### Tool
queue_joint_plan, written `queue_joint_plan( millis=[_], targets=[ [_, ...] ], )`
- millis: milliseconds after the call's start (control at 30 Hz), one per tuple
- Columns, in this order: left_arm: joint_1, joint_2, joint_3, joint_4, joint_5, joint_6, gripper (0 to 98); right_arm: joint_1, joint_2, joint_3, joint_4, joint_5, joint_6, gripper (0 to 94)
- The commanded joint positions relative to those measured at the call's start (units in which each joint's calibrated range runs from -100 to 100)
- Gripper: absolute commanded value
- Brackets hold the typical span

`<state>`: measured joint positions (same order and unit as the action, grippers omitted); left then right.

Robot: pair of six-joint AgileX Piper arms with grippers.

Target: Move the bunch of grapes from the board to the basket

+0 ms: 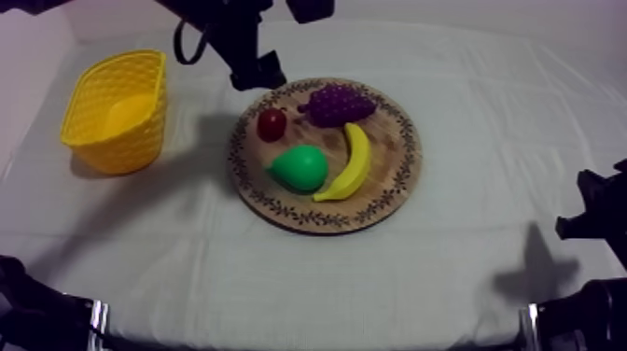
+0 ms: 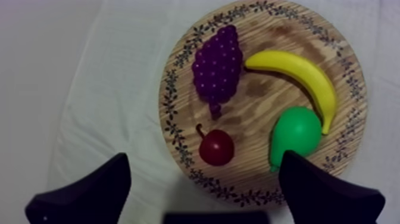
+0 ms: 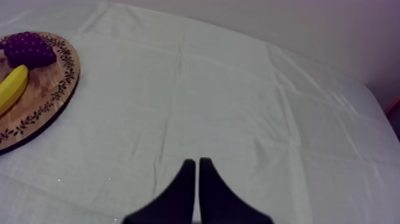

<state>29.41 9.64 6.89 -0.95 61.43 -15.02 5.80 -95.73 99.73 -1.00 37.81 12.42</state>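
The purple bunch of grapes (image 1: 338, 103) lies at the far side of the round wooden board (image 1: 392, 177), beside a small red fruit (image 1: 271, 123), a green pear (image 1: 300, 168) and a banana (image 1: 350, 166). My left gripper (image 1: 254, 77) hangs above the board's far left rim. In the left wrist view its fingers (image 2: 89, 193) are spread wide over the board (image 2: 262, 101); my left gripper (image 2: 204, 156) is open, holds nothing, and has the grapes (image 2: 218, 62) ahead of it. The yellow basket (image 1: 112, 112) stands at the left with nothing in it. My right gripper (image 3: 197, 161) is shut on nothing over bare cloth.
My right arm (image 1: 592, 210) rests low at the table's right edge, well away from the board (image 3: 41, 101). Open cloth lies between basket and board, and along the table's front and right side.
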Motion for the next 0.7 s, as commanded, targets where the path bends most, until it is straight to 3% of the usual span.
queue_joint_plan(
  millis=[0,433,667],
  targets=[
    [0.03,1.02,-0.1,-0.02,-0.55,0.03,95.2,0.02,-0.02,0.04,0.0,0.02,0.01,0.2],
    [1.23,12.39,-6.97,0.16,-3.95,0.43,94.0,0.02,-0.02,0.04,0.0,0.02,0.01,0.2],
    [1.23,20.28,-14.04,2.19,-2.75,-2.31,95.5,0.02,-0.02,0.04,0.0,0.02,0.01,0.2]
  ],
)
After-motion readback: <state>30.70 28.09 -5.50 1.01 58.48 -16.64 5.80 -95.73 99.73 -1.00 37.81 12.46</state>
